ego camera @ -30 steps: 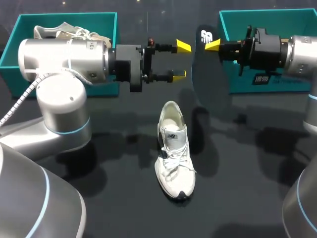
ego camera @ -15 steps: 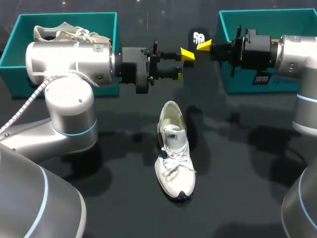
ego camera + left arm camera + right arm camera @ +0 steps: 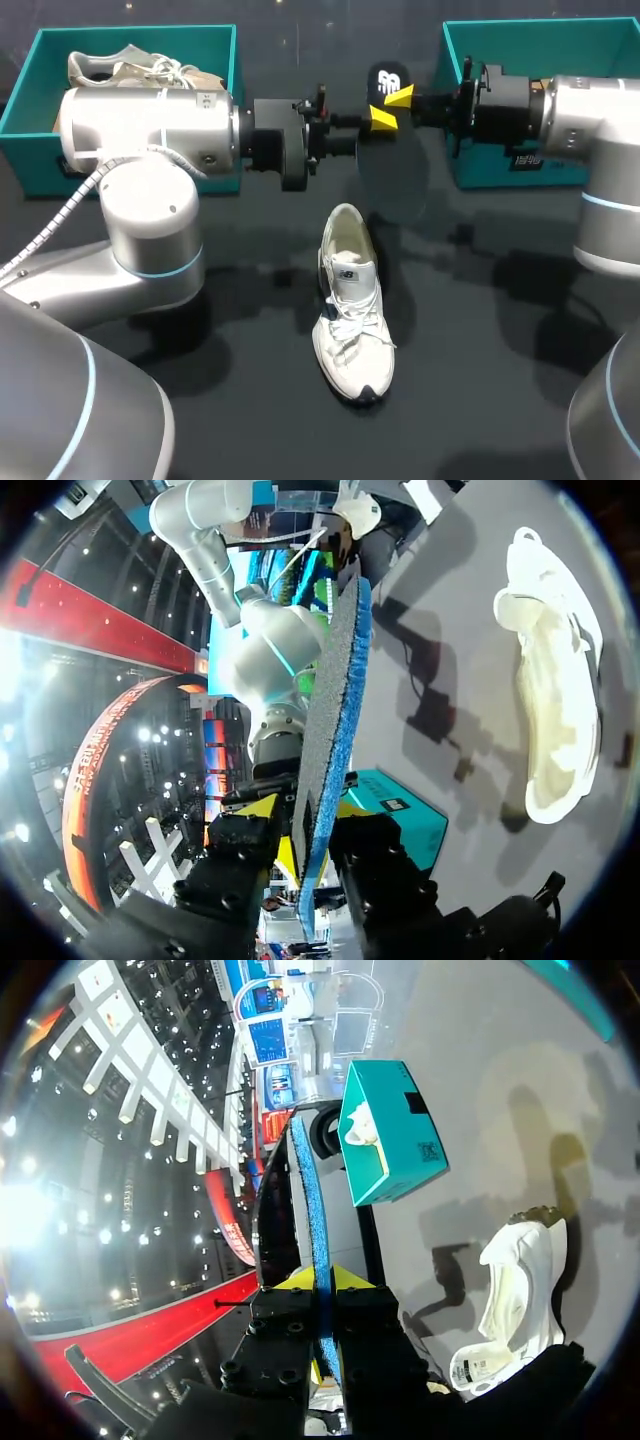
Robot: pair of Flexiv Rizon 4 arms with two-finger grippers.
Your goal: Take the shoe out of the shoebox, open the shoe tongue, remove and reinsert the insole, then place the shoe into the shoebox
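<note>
A dark insole with a blue edge hangs upright above the table between my two grippers. My right gripper is shut on it; in the right wrist view the insole rises from between its yellow tips. My left gripper meets it from the other side. In the left wrist view the insole stands between that gripper's fingers, which press it from both sides. The white shoe lies on the table below, toe toward me, also seen beside the insole.
A teal shoebox at the back left holds another white shoe. A second teal shoebox stands at the back right, behind my right arm. Dark table surface surrounds the shoe.
The right gripper carried the insole leftward. The left gripper moved right to meet it and its fingers narrowed around the insole. The shoe has not moved.
</note>
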